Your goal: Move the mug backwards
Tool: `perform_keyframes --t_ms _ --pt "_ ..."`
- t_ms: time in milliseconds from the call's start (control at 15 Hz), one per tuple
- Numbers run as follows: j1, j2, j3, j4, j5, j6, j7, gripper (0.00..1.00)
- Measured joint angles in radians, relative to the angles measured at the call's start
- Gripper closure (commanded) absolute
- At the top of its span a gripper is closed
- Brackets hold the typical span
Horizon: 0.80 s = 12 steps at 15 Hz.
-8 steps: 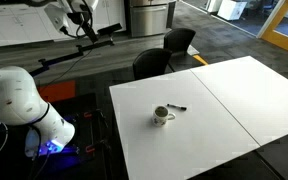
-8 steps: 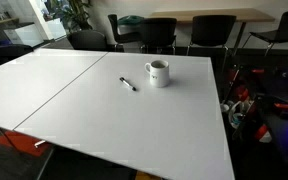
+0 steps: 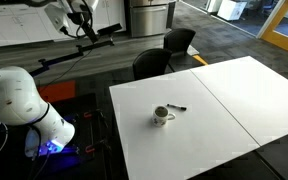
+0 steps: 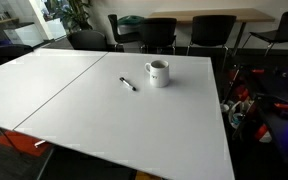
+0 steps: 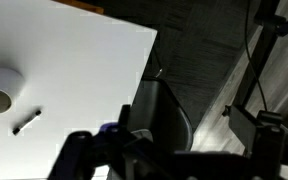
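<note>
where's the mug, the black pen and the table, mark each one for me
mug [image 4: 159, 77], in an exterior view, on its outer side wall
pen [image 4: 129, 84], in an exterior view, on the middle of its shaft
table [image 4: 94, 120], in an exterior view, on a bare part of its white top

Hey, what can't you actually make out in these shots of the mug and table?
Mug: wrist view, partly cut off by the left edge.
Black pen: exterior view, too small to tell which end is the tip.
Jaws: wrist view, only a dark blur along the bottom edge; open or shut unclear.
</note>
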Motion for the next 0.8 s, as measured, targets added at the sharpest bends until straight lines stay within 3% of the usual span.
perform_keyframes --t_ms 333,800 --pt "-0.037 0.000 -0.004 0.000 -0.048 0.023 -0.020 0.00" --pt "-0.148 0.026 -0.028 -0.002 -0.249 0.111 -0.048 0.00"
